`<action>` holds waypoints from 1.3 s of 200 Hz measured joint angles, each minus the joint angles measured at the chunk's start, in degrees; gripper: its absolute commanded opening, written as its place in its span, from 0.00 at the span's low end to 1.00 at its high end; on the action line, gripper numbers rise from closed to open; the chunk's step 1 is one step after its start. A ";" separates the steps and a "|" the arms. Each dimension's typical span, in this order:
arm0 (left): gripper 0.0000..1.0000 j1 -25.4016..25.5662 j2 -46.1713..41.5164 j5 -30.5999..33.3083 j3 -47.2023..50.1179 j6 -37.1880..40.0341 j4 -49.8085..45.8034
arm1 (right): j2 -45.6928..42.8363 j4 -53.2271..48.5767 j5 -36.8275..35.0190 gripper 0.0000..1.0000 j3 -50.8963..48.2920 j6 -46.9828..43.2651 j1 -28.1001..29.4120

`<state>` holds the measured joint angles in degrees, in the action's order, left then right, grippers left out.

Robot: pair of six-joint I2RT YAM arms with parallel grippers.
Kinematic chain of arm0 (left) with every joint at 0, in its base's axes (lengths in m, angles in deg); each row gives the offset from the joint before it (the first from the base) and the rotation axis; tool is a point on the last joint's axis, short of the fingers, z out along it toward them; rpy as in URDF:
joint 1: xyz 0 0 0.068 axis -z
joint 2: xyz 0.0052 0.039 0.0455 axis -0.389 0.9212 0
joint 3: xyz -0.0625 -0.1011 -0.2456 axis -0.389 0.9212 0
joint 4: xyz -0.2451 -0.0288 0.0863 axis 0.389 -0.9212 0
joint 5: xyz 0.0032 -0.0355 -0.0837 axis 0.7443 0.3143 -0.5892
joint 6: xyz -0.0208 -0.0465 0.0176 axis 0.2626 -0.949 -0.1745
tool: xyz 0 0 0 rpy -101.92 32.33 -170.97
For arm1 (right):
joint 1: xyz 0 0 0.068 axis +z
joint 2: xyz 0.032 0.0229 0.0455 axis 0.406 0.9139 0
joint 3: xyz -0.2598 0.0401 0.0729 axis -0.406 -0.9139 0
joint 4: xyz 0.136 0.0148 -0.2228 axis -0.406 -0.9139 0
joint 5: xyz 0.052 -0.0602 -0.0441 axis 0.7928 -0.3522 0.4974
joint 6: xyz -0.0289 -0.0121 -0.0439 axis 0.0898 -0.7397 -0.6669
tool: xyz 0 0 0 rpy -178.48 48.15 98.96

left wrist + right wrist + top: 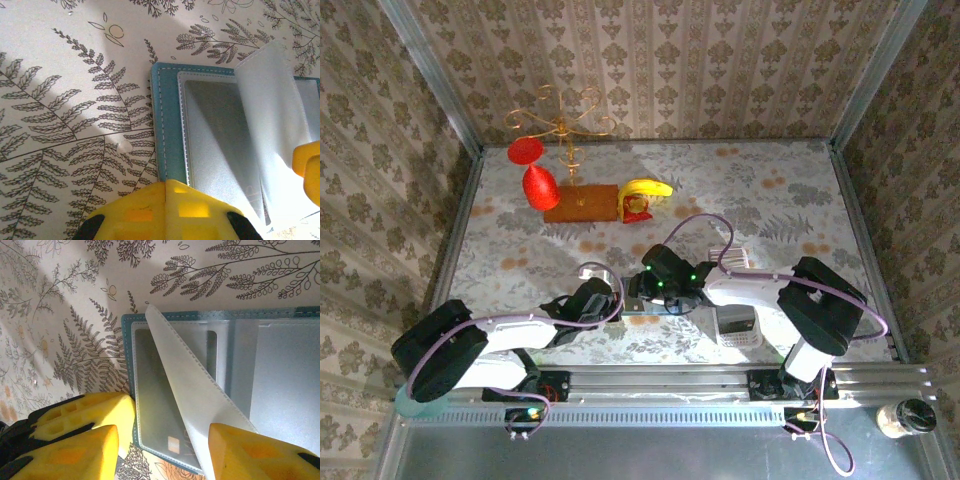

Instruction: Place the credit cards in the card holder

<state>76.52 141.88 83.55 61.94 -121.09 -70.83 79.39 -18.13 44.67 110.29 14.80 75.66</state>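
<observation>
The teal card holder lies open on the fern-patterned table, between the two grippers. My left gripper is shut, its yellow fingertips resting on the holder's teal edge. My right gripper is open over the holder. A clear sleeve leaf stands lifted against its right finger. A grey credit card with a chip sits in the left pocket. More pale cards stand in a row in the white tray.
At the back left, a gold wire stand with a red glass rises from a wooden base, with a banana beside it. Metal rails and patterned walls enclose the table. A jar sits off the near right corner.
</observation>
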 measured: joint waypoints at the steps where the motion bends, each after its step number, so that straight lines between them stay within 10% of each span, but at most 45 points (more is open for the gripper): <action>1: 0.04 0.02 0.00 0.00 0.02 0.00 0.04 | 0.04 0.02 0.02 0.51 0.00 0.04 0.00; 260: 0.12 1.51 -9.68 -2.38 4.59 -1.75 -4.33 | 3.78 7.08 3.08 0.50 2.91 4.31 1.84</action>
<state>78.03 132.20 81.16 66.53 -122.84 -75.16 83.17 -11.04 47.75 113.20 19.10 77.49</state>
